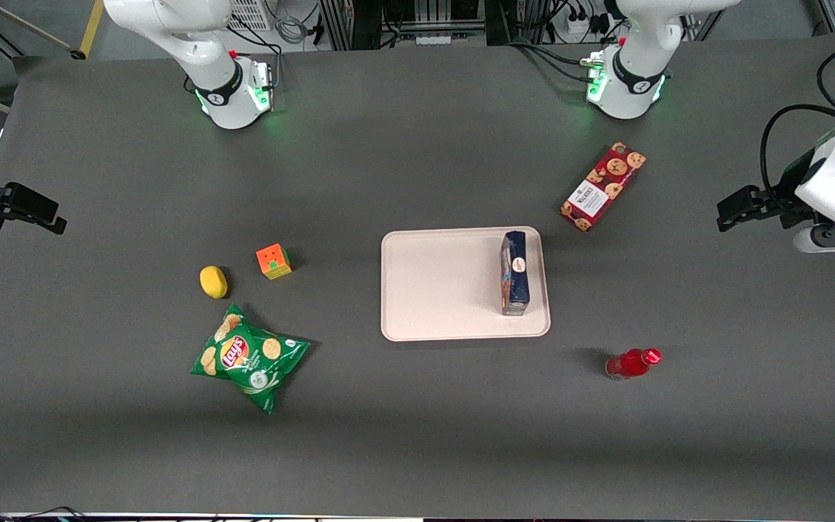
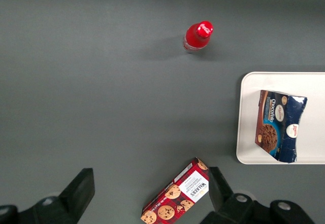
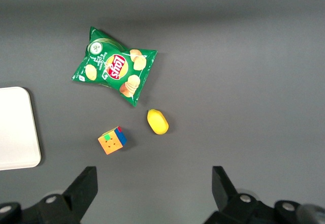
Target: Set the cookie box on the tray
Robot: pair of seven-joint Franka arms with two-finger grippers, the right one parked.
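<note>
The cookie box [image 1: 515, 272] already lies on the tray [image 1: 439, 290], inside the rim along the edge toward the working arm's end of the table, with nothing holding it. The gripper [image 1: 733, 210] hangs well off to that end, released and empty — its fingers [image 2: 78, 191] stand wide apart in the wrist view. What remains, by my reading, is a clean retreat: keep high and stay clear of the red cookie box [image 1: 604, 186] and red bottle [image 1: 631, 362] — both near the tray.

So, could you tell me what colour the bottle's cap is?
Red, like the bottle itself; the left wrist view shows it best.
</note>
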